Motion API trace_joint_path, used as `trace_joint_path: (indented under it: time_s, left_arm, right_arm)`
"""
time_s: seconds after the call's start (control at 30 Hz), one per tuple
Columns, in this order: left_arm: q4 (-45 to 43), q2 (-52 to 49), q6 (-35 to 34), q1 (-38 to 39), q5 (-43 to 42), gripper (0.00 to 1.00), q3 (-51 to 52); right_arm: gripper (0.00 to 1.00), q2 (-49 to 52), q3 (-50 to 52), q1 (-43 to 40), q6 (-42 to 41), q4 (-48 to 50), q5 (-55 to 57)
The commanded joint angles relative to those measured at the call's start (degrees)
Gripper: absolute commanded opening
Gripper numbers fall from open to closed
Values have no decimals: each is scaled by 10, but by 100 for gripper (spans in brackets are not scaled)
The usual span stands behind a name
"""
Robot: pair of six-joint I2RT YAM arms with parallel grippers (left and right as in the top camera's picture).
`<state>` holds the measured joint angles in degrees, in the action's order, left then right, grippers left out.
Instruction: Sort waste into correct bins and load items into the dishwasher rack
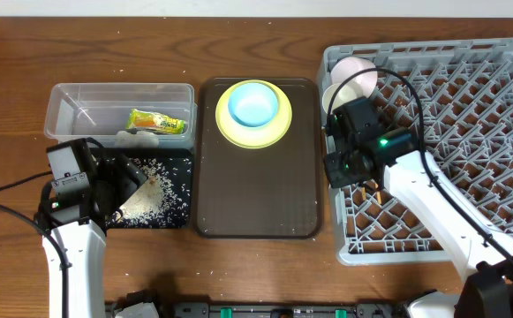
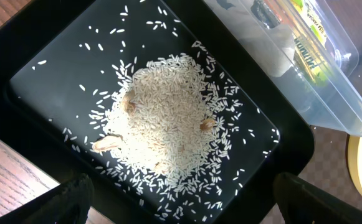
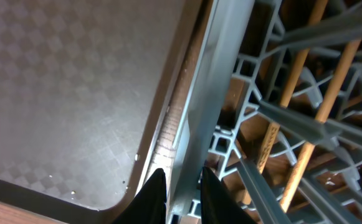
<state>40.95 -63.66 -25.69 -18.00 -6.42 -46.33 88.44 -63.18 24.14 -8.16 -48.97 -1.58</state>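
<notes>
Loose rice [image 2: 168,124] lies piled in the black tray [image 2: 56,56]. My left gripper [image 2: 181,208] is open and empty just above its near edge; it also shows in the overhead view [image 1: 124,190]. The clear tub [image 1: 71,106] holds the snack wrapper [image 1: 158,122] and the white tissue [image 1: 137,137]. The yellow plate [image 1: 225,131] carries the light blue bowl [image 1: 254,104]. My right gripper [image 3: 184,186] is shut on the left wall [image 3: 212,93] of the grey dishwasher rack [image 1: 468,106]. Chopsticks [image 3: 293,81] lie inside the rack. The pinkish bowl [image 1: 355,69] and white cup [image 1: 335,95] stand in its far left corner.
The dark brown serving tray [image 1: 256,194] lies between the bins and the rack, with the plate at its far end. Its surface fills the left of the right wrist view [image 3: 75,81]. The tub's wall [image 2: 280,56] runs beside the black tray.
</notes>
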Motion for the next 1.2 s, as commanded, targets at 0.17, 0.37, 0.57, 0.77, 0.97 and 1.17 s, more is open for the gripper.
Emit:
trace_joint_path:
  time_s: [0.17, 0.37, 0.57, 0.77, 0.97, 1.17]
  left_arm:
    - [2, -1, -3, -3, 9, 95, -8]
    - [1, -1, -3, -3, 9, 95, -8]
    - [2, -1, -3, -3, 9, 95, -8]
    - [2, -1, -3, -3, 9, 95, -8]
    - [2, -1, -3, -3, 9, 96, -8]
    - [2, -1, -3, -3, 9, 95, -8]
  right_arm:
    - [16, 1, 22, 8, -26, 6, 7]
    - [5, 1, 23, 8, -49, 27, 7]
    - [2, 1, 23, 8, -66, 59, 5]
    - [2, 1, 23, 8, -66, 74, 5]
    - [2, 1, 23, 9, -66, 91, -6]
    - [3, 1, 23, 18, -66, 99, -6]
